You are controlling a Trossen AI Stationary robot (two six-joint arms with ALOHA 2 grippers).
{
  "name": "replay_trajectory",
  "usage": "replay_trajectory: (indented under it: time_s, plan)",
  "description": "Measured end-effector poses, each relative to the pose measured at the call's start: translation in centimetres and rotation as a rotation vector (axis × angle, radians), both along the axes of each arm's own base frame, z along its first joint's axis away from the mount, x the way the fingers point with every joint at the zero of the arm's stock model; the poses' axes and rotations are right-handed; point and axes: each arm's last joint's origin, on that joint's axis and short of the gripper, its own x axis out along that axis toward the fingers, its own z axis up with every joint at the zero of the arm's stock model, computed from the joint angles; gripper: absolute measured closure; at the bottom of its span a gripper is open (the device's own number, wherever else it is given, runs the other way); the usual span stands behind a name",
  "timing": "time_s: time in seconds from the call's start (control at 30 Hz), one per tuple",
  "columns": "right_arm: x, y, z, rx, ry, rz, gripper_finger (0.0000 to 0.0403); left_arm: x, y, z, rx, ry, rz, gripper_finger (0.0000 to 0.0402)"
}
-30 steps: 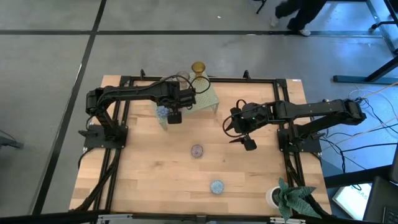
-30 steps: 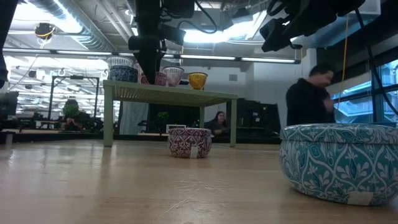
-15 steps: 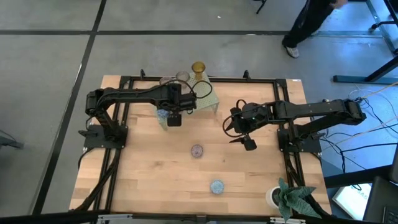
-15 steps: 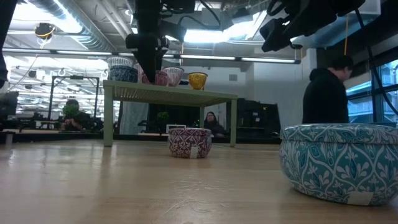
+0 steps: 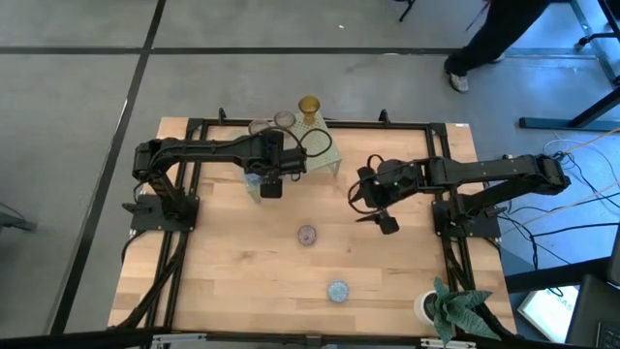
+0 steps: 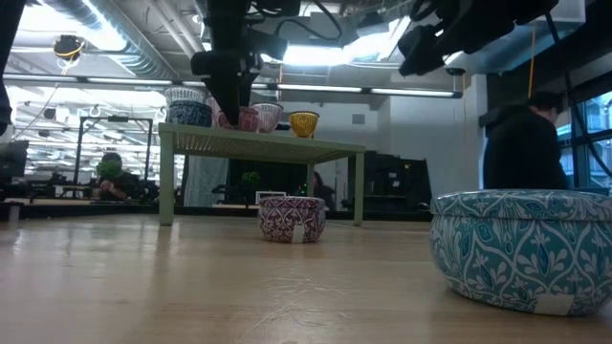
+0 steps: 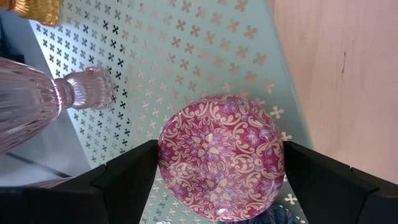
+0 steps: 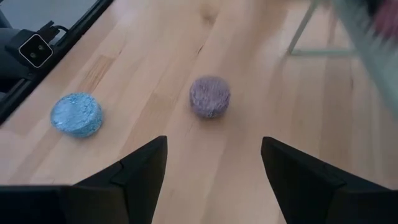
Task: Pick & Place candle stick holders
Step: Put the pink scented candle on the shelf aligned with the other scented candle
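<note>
The pale green rack [image 5: 315,155] stands at the table's far middle and carries several candle stick holders. These include an amber one [image 6: 304,122], a stemmed clear one [image 7: 37,102] and a pink patterned cup [image 7: 221,155]. The cup rests bottom-down on the rack top. My left gripper [image 7: 221,149] hangs open over the rack, pointing steeply down, with one finger on each side of the pink cup; I cannot tell whether they touch it. A mauve holder [image 5: 307,235] and a blue holder [image 5: 337,290] sit on the table. My right gripper [image 8: 214,180] hovers open above the table's right middle.
A white pot with a green plant [image 5: 441,308] stands at the near right corner. Black frame rails [image 5: 194,194] run along the table's sides. A person [image 6: 521,143] stands in the room beyond the table. Bare wood lies between the rack and the two holders.
My left gripper has rolled a little over the rack and edged slightly toward the table's left, its jaws as wide as before. The pink cup has stayed in place. The person behind the table has turned and moved about a step.
</note>
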Motion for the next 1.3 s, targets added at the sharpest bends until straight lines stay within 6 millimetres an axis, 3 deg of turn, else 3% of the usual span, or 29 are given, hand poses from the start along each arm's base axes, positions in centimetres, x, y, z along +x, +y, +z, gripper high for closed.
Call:
replay_trajectory:
  time_s: [0.1, 0.23, 0.37, 0.53, 0.77, 0.87, 1.0, 1.2, 1.3]
  plan:
    - [0.6, 0.0, 0.6, -0.064, -0.110, 0.057, 0.0139, 0.0, 0.0, 0.0, 0.003, 0.001, 0.000, 0.0068]
    - [3.0, 0.1, 1.2, -0.081, -0.307, 0.062, 0.0139, 0.0, 0.0, 0.0, 0.008, 0.001, 0.002, 0.0068]
    - [5.4, 0.2, -0.6, -0.088, -0.328, 0.066, 0.0139, 0.0, 0.0, 0.0, 0.006, 0.001, 0.001, 0.0068]
    - [6.8, 0.2, -2.9, -0.114, -0.265, 0.080, 0.0139, 0.0, 0.0, 0.0, 0.003, 0.003, 0.000, 0.0068]
    - [7.4, -0.8, -2.8, -0.314, -0.304, -0.194, 0.0139, 0.0, 0.0, 0.0, -0.001, 0.009, -0.008, 0.0068]
    - [7.7, -1.1, -2.5, -0.309, -0.340, -0.299, 0.0147, 0.0, 0.0, 0.0, -0.001, 0.009, -0.009, 0.0068]
    - [8.8, -1.6, -3.0, -0.239, -0.405, -0.316, 0.0207, 0.0, 0.0, 0.0, 0.001, 0.016, -0.023, 0.0068]
    - [11.1, -2.8, -5.1, -0.208, -0.491, -0.367, 0.0379, 0.0, 0.0, 0.0, 0.002, 0.017, -0.027, 0.0068]
    - [12.0, -3.5, -6.1, -0.205, -0.542, -0.403, 0.0389, 0.0, 0.0, 0.0, 0.003, 0.017, -0.031, 0.0068]
